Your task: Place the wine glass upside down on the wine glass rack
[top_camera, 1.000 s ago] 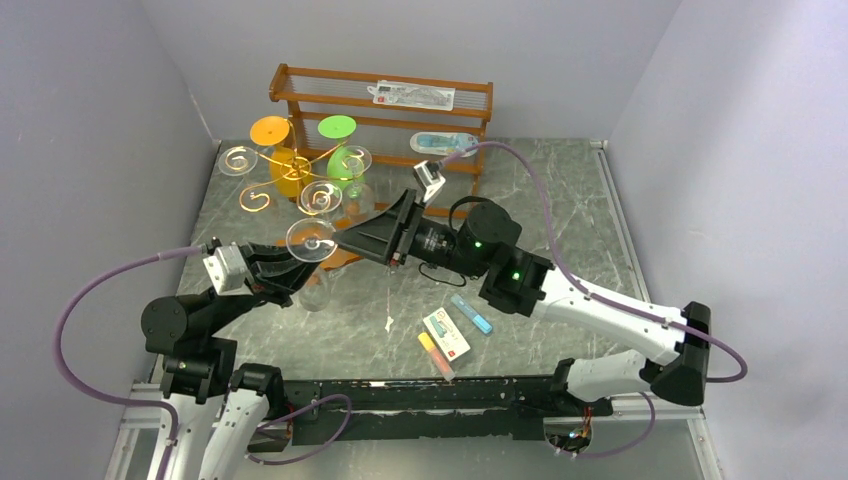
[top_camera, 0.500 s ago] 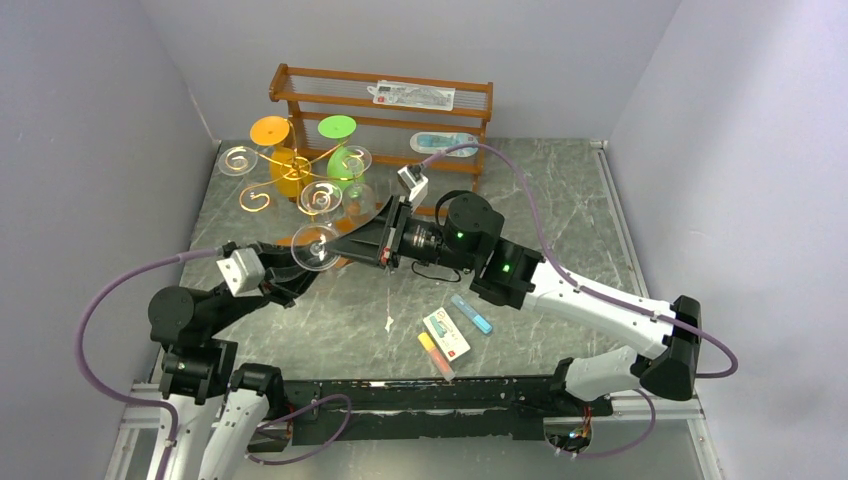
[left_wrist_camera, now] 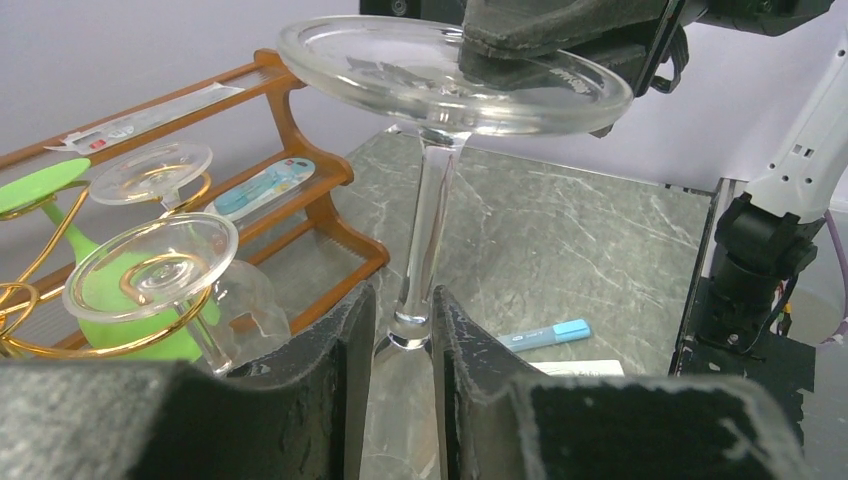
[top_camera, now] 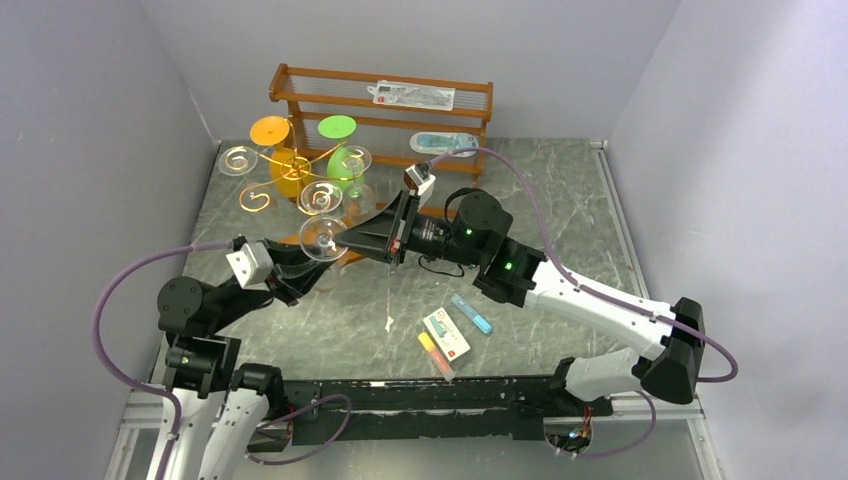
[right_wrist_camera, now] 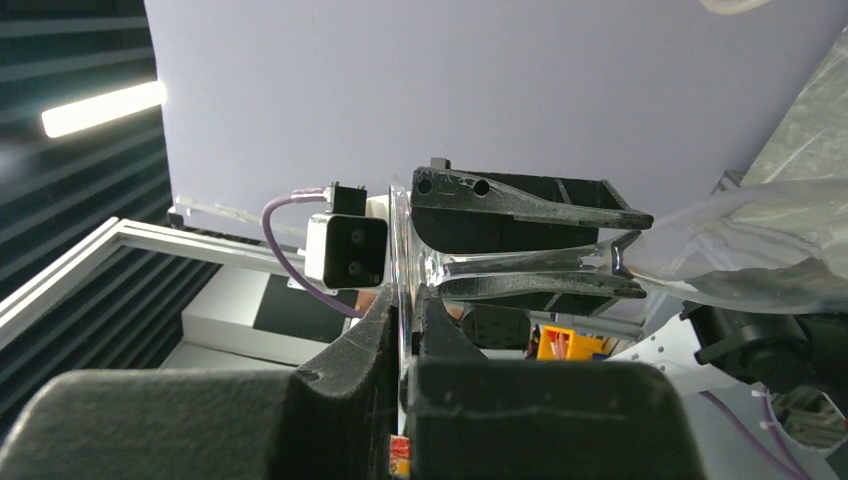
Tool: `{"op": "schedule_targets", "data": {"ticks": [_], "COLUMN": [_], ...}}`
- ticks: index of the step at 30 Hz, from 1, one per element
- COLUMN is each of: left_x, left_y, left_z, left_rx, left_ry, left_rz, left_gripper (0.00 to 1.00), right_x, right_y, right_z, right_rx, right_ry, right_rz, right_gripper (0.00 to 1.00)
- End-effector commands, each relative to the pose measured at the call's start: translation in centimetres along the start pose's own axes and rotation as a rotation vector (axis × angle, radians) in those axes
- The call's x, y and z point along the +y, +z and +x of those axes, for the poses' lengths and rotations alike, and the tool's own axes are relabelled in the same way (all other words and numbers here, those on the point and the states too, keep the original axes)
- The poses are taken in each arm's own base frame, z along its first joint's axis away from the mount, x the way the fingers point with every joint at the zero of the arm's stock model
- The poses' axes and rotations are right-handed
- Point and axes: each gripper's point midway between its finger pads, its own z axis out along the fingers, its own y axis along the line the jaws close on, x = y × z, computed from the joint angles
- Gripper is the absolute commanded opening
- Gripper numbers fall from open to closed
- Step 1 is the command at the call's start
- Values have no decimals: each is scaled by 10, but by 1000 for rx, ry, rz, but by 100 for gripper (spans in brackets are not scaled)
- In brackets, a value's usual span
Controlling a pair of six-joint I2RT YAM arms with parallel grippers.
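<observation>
Left gripper (left_wrist_camera: 403,310) part open around the glass's stem near the bowl, right gripper (right_wrist_camera: 405,300) pinching the foot's rim, glass hanging inverted, foot up, over the table (top_camera: 560,200), sitting just in front of the rack (top_camera: 258,198)

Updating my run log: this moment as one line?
wine glass inverted | left gripper on stem | right gripper pinching foot | wine glass rack: not reached

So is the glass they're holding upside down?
Upside down: the glass has its flat foot on top, stem running down into the left tool; the right tool pinches that foot.
</observation>
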Motion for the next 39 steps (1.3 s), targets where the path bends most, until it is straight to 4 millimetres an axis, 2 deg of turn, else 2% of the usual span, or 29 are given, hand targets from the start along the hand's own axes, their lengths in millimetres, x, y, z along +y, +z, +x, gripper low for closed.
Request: {"op": "schedule_targets", "data": {"ticks": [1,9,10,12,14,15,19,20,23,27,30,33,39], "left_x": [-3,-3,-3,-1,5,8,23,33,56,76,84,94,101], "left_y": [5,5,5,4,4,2,-9,-14,-37,-67,-74,-72,-47], "left_z": [8,15,16,19,23,27,36,39,39,24,27,37,40], "left_rx": [12,18,17,24,37,54,85,95,111,59,65,56,12], "left_ry": [-15,-34,-36,-41,-50,-68,-129,-142,-164,-144,-157,-210,-272], "left_rz": [48,47,47,37,-1,-28,-180,-254,-471,-687,-756,-799,-733], "left_gripper": [31,31,29,11,5,5,5,5,5,5,5,5,5], "right_x": [18,11,9,7,4,2,-17,-23,-45,-48,-43,-37,-31], "right_y": [0,0,1,2,1,1,-3,-5,-18,-38,-49,-60,-76], "right_z": [13,12,13,13,10,8,-8,-14,-35,-55,-69,-76,-86], "right_rx": [75,72,75,72,58,45,-36,-68,-172,-300,-371,-419,-489], "right_ry": [61,72,75,78,72,62,15,-7,-91,-186,-275,-329,-388], "right_rz": [-96,-102,-99,-95,-82,-72,2,24,112,149,188,198,206], "right_gripper": [0,0,0,0,0,4,47,57,67,71,71,71,70]}}
